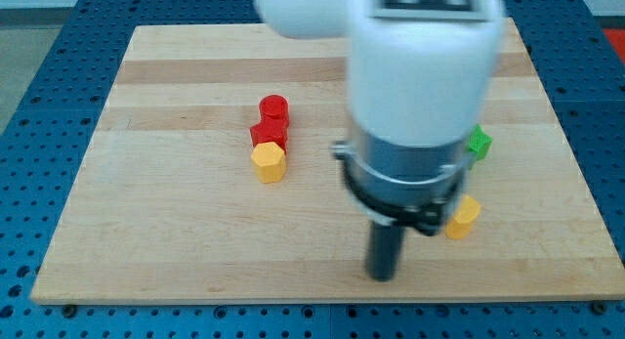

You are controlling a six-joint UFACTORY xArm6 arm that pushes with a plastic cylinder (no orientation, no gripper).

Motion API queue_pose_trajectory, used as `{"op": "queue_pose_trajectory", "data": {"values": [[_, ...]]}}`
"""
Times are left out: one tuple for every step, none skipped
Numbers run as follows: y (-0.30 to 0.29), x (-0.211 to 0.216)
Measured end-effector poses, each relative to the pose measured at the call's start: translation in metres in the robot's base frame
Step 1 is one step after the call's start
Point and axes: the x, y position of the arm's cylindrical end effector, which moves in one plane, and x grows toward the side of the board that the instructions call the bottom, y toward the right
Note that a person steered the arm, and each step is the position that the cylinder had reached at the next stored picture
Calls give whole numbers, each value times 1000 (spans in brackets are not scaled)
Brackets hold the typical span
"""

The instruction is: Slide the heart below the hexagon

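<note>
- My tip sits nearest the view's bottom, standing on bare wood of the wooden board a little in from its lower edge, right of centre. It touches no block.
- There are no jaws here to spread or press together: the arm ends in a plain straight dark rod, upright and carrying nothing.
- Just up and to the view's right of my tip lies a yellow block. It is partly tucked behind the dark collar of the arm, so its shape cannot be made out; it may be the heart, but I cannot tell.
- Farther up on that same side, a green block peeks out from behind the arm's white body. Only a small part shows and its shape is unclear.
- Well apart to the view's left of my tip is the yellow hexagon, fully in the open, with clear wood between it and the rod.
- Touching the hexagon's upper side is a red block, shape uncertain, and just above that a red cylinder, the three forming a short column running toward the view's top.
- The arm hangs straight down over the board's right half, its blurred white body covering much of the far wood and hiding whatever lies behind it.
- Around the board, the blue perforated table shows on every side.
</note>
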Motion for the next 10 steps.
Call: {"op": "queue_pose_trajectory", "data": {"values": [[55, -2], [108, -14], [126, -41], [120, -54], [100, -53], [77, -42], [58, -42], [57, -56], [57, -71], [36, -71]]}}
